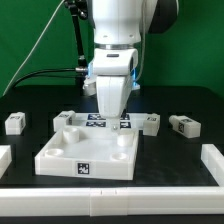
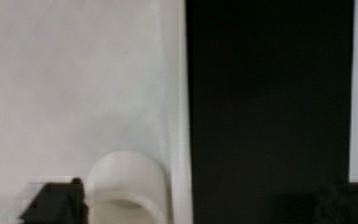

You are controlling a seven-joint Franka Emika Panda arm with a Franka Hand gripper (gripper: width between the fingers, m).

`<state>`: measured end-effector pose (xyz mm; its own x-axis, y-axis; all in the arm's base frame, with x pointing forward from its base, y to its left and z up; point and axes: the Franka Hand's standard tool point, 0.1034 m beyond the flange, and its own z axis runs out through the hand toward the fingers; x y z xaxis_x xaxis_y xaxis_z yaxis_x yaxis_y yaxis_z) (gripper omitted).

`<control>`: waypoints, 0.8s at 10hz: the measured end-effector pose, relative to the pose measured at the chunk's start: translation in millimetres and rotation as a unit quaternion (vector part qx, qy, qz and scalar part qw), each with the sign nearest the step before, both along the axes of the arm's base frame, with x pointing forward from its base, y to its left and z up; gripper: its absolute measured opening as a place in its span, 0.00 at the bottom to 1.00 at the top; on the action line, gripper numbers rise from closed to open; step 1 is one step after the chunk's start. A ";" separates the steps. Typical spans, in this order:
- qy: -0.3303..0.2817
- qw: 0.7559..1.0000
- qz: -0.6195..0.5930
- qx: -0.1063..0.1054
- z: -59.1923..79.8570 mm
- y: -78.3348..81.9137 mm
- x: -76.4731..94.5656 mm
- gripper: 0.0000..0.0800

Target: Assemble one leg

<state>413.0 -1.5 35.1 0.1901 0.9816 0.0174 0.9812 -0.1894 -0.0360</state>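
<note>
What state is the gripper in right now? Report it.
Gripper: open, holding nothing; the white tray's edge and bare black table lie below it.

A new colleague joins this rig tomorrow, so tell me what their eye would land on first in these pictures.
The white robot arm fills the centre of the exterior view, its gripper low, just behind the large white tray with a tagged front face. A small white leg block lies at the exterior view's far left and another at its right, on the black table.
</note>
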 end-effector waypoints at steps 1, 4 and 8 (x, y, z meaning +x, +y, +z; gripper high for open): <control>0.000 1.000 0.001 0.000 -0.1 -1.3 0.0 0.81; 0.005 1.000 0.024 0.001 -12.2 -38.9 -8.9 0.81; 0.015 1.000 0.005 0.004 -26.2 -33.6 -12.8 0.81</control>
<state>400.2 -35.1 8.9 0.1801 0.9835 0.0192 0.9816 -0.1784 -0.0675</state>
